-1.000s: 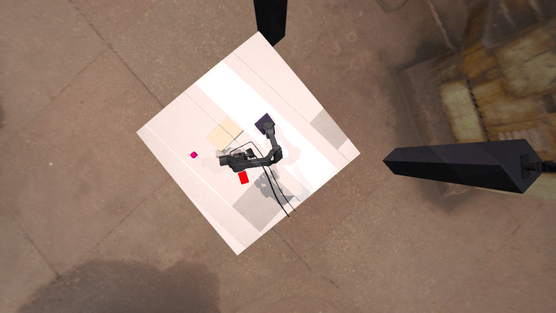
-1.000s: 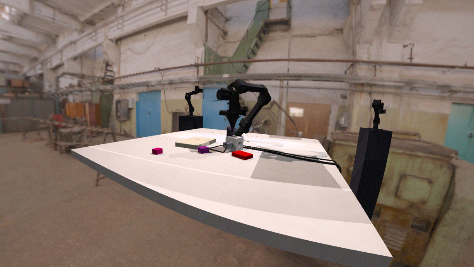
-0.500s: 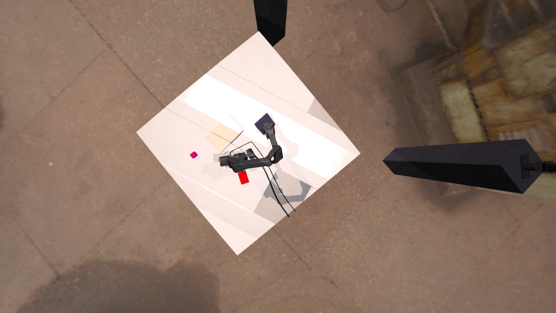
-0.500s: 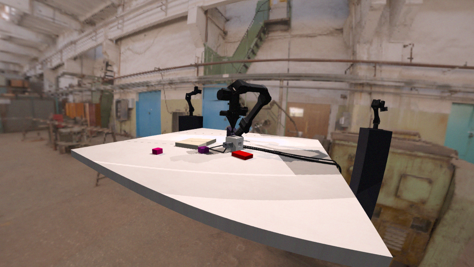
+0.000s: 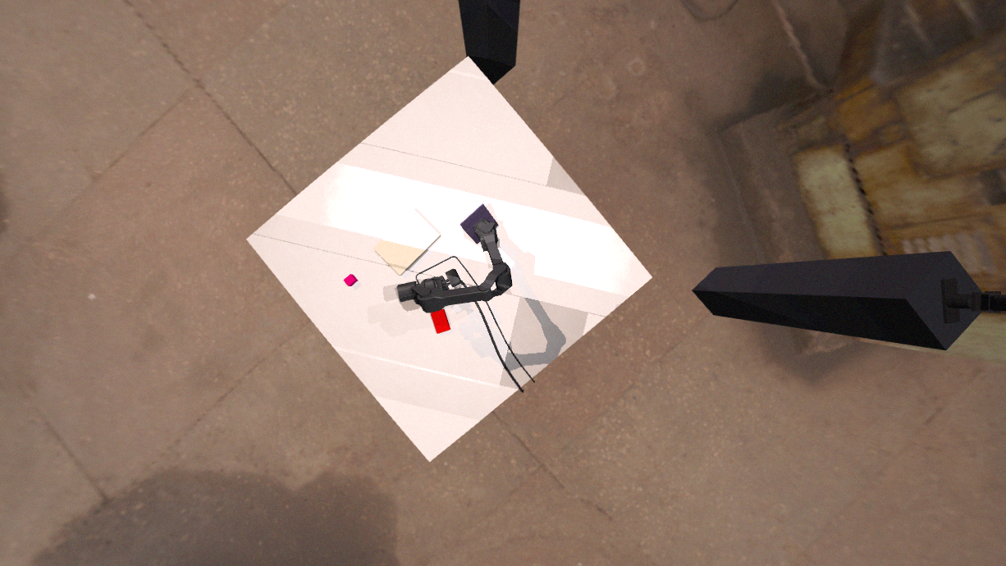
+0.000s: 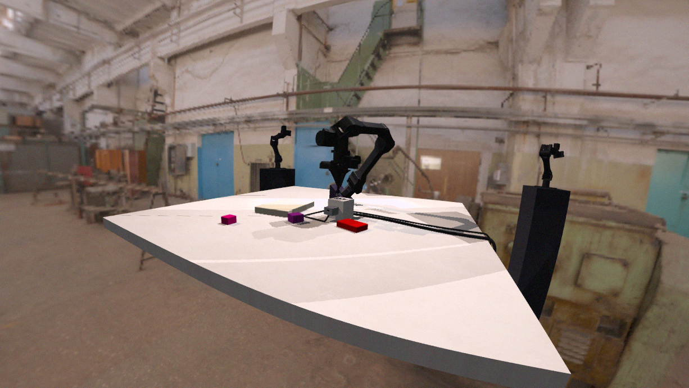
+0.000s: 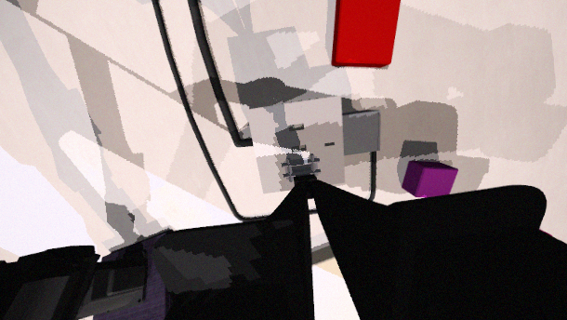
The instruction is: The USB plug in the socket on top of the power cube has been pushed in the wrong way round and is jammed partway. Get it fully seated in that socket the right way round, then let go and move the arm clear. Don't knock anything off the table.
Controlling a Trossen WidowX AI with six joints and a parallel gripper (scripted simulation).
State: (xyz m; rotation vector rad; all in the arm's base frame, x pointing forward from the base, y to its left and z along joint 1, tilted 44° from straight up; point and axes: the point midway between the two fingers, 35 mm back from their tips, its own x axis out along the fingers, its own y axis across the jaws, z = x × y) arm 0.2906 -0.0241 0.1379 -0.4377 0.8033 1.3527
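Note:
The pale power cube (image 6: 340, 210) (image 7: 325, 160) stands on the table (image 5: 485, 112) (image 6: 270, 246). A metallic socket (image 7: 302, 168) with small tabs shows on its top. My gripper (image 7: 308, 188) points down and is shut on the USB plug (image 7: 305, 178), a small dark piece at the fingertips. In the wrist view the plug overlaps the near edge of the socket; the frames do not show whether it enters it. Which way round the plug faces is too small to tell. In the top view the arm hides the fingertips and most of the cube.
A grey block (image 6: 330, 211) (image 7: 361, 132) sits on the cube's side, with a black cable (image 7: 188, 109) looping around. A red block (image 5: 441, 321) (image 6: 352, 225) (image 7: 364, 33), purple block (image 6: 295, 217) (image 7: 429, 179), magenta block (image 5: 350, 280) (image 6: 228, 219) and cream board (image 5: 401, 256) lie nearby.

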